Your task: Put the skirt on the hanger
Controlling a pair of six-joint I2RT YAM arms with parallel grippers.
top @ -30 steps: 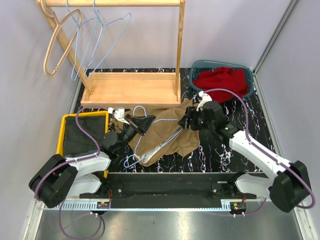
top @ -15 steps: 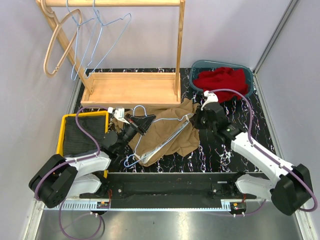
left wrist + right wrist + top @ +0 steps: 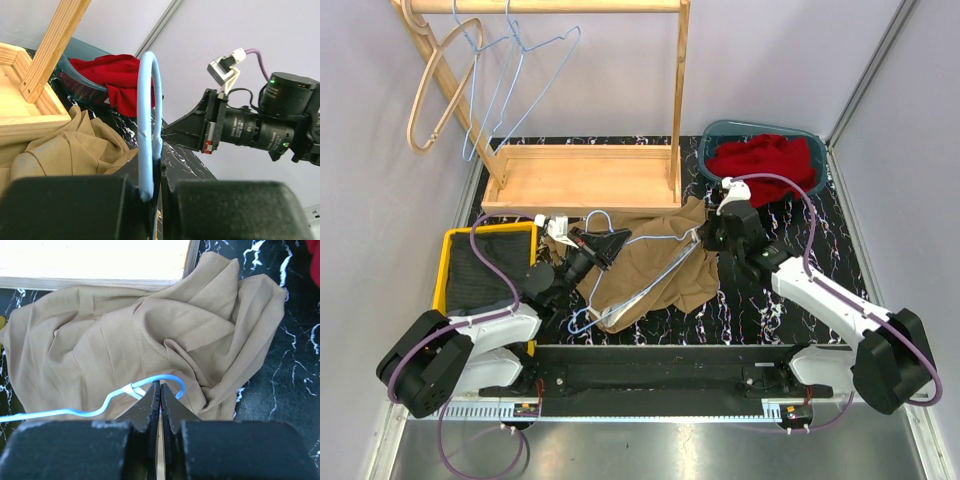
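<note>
The black marbled table (image 3: 760,300) carries everything, with the wooden rack (image 3: 580,178) up at eleven o'clock and spare hangers (image 3: 510,90) dangling off its rail. Dead centre, the tan skirt (image 3: 650,265) lies crumpled on the table. The blue wire hanger (image 3: 148,165) is held up above the cloth.

Left gripper (image 3: 620,237) reaches in from eight o'clock and pinches the hanger's hook tight, plain in its wrist view. Right gripper (image 3: 160,390) comes from four o'clock to the skirt's two-o'clock edge. Its jaws are pressed together right at the hanger's shoulder bend, and I can't tell whether wire or cloth sits between them.

We look to be in the dressing step. Next call: open the waistband and feed that shoulder inside while the left steadies the hook.
</note>
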